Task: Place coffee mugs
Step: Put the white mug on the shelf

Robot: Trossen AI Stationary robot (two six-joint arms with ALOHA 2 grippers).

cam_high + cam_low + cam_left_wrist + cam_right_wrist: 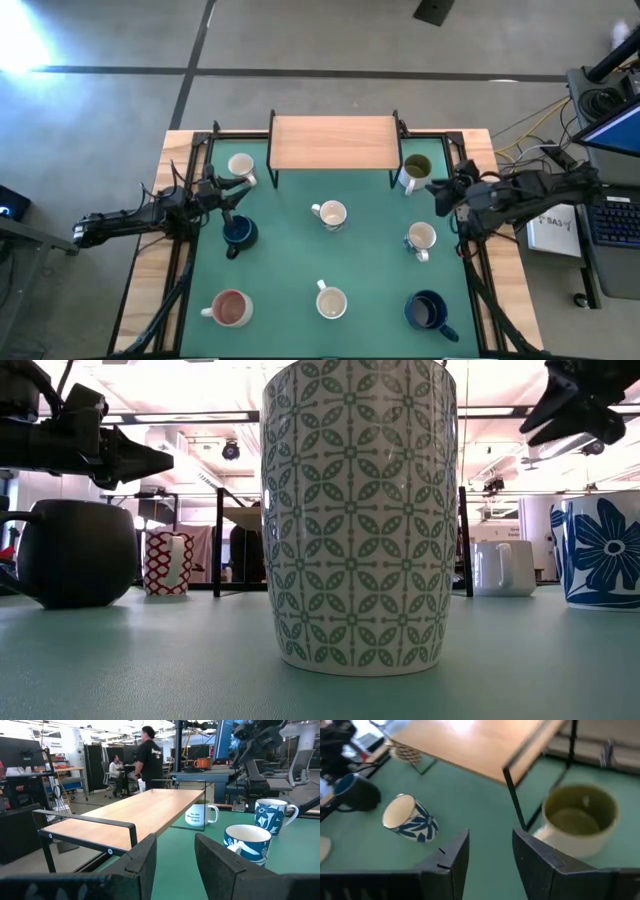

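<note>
My right gripper [436,190] moves in, jaws parted and empty, just beside the olive-green mug [414,170], which stands upright at the wooden shelf's [333,142] right leg. I judge that mug not yet grasped. My left gripper [238,190] waits open by the shelf's left end.

Green mat [370,270] held eight mugs; wooden shelf [333,142] sat at the far edge. Right gripper [441,192] hovered just beside the olive-green-inside mug [415,170], left gripper [232,196] between the cream mug [241,167] and dark blue mug [238,233]

A green-topped table [370,265] carries eight mugs [331,215] and a wooden shelf [333,143].
</note>
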